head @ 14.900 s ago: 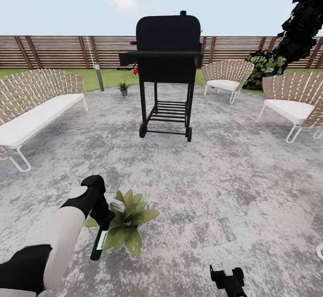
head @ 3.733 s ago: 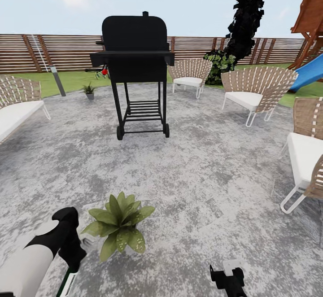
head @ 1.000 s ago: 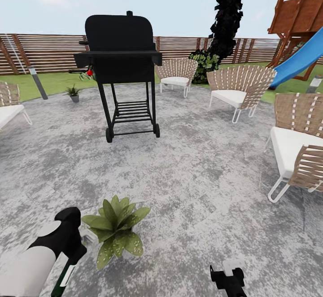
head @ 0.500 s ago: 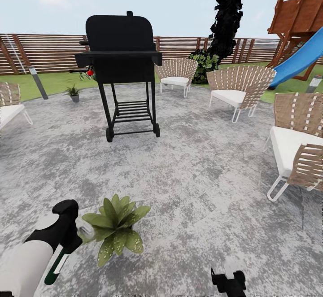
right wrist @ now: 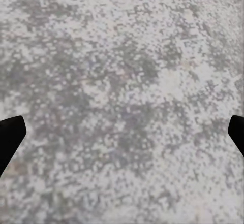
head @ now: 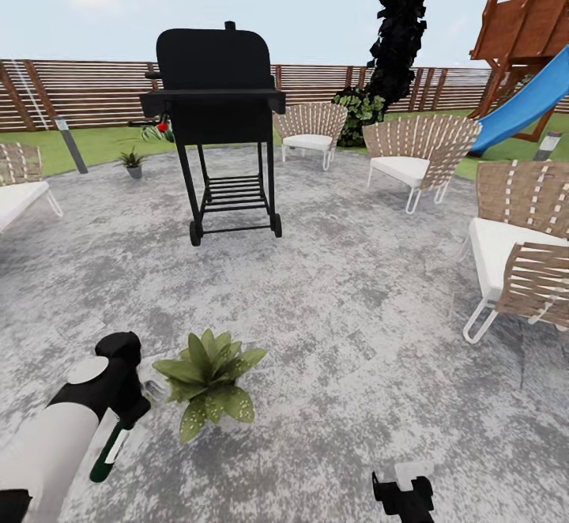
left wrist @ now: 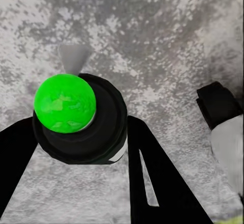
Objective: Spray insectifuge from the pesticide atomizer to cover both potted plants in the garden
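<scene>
So the left end effector point(head: 126, 416) is clamped on the pesticide atomizer point(head: 109, 452), low at the left of the head view, just beside the broad-leaved potted plant point(head: 207, 381) on the grey stone patio point(head: 356, 310). From the head camera you get the bottle's dark green body and white label hanging down out of the grip at a slant. The left wrist view gives what the head cam can't: looking down the bottle end-on, with a bright green round patch on the atomizer point(left wrist: 76, 115), a pale grey nozzle tip poking out past it, and the black fingers point(left wrist: 152, 178) pressed on either side. Patio stone lies beyond.

The right end effector point(head: 405, 499) sits at the bottom edge of the head view, well apart from the plant. Its wrist view shows both fingertips point(right wrist: 10, 137) spread to the picture's edges with bare patio between, so it's wide open and holding nothing.

The thinner, spikier potted plant point(head: 132, 162) is far back by the lawn, left of the black grill point(head: 217, 112), with the wooden fence point(head: 87, 92) behind.

Versus half a second ago: the whole scene has shifted slightly, so the camera moved. The bottle looks about the same, still slanted next to the broad-leaved plant.
</scene>
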Tool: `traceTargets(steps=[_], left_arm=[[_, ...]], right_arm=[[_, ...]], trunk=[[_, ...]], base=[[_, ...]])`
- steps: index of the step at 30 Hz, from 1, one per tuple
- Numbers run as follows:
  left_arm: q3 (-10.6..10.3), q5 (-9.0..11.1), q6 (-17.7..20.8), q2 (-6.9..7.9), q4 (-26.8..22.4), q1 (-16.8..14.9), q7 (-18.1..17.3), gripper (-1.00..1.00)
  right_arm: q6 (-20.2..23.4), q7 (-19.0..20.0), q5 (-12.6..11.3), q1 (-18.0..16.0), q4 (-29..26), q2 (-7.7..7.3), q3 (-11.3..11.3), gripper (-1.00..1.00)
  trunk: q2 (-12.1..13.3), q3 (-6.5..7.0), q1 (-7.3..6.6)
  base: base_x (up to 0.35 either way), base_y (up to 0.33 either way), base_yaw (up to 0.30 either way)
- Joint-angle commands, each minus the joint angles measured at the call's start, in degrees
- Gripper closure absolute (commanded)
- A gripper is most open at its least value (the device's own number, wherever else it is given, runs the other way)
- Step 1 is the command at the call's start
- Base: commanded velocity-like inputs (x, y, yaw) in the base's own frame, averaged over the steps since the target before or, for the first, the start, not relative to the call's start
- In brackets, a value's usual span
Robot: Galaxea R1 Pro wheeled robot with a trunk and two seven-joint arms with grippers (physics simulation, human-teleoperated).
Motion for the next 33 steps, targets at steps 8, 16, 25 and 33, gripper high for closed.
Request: traceTargets(steps=[8,16,25,33], left_arm=[[-3.83,-1.11,-0.62,-0.22,0.07,-1.2,-3.08,1.0],[-5.78,-1.17,-0.76,-0.22,0.04,-3.16,-3.41,1.0],[-5.99,-1.08,-0.92,-0.39,0.07,-4.97,-5.8,1.0],[-10.34,-3.69,-0.93,-0.41,-0.11,-5.15,-5.8,1.0]], right_arm=[[-0.14,-0.4,0.13,-0.03,0.03,-0.04,0.47,-1.0],[-0.14,-0.41,0.2,-0.03,0.03,-0.04,0.47,-1.0],[-0.14,-0.43,0.28,-0.03,0.03,-0.09,0.47,-1.0],[-0.14,-0.45,0.29,-0.03,0.12,-0.3,0.47,-1.0]], trunk=[[-0.02,-0.06,-0.01],[-0.02,-0.06,-0.01],[-0.02,-0.06,-0.01],[-0.02,-0.06,-0.01]], base=[[0.0,0.0,-0.218],[0.138,0.121,-0.092],[0.023,0.008,-0.001],[0.121,0.0,0.0]])
